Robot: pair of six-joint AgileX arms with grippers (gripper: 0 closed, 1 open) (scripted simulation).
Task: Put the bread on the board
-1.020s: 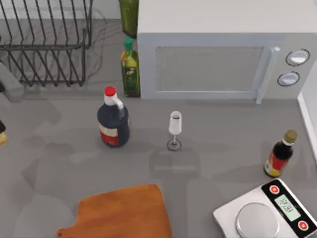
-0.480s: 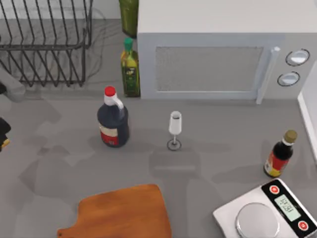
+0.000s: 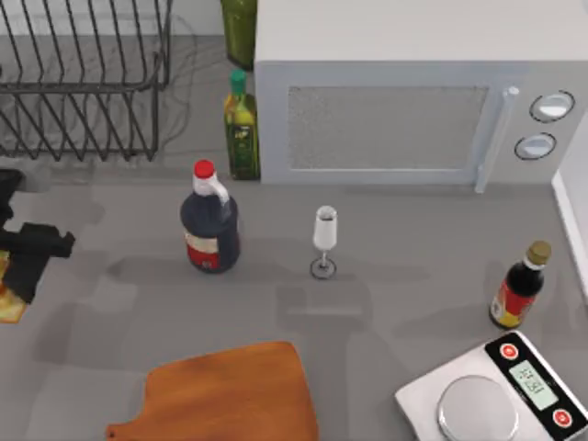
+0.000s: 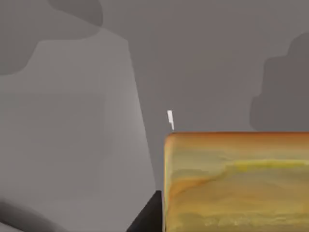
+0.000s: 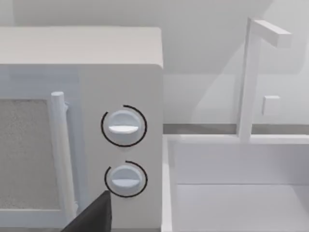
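Two bottles stand between the left gripper (image 3: 28,262) and the microwave (image 3: 386,92). At the far left edge, its jaws are grasping the bread (image 3: 9,303). The board (image 3: 230,395) lies near, well apart. Scale (image 3: 496,395) display unreadable.

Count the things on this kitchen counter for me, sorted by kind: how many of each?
Bottles: 4
Wine glass: 1
Microwave: 1
Dish rack: 1
Kitchen scale: 1
Board: 1
Bread: 1
Total: 10
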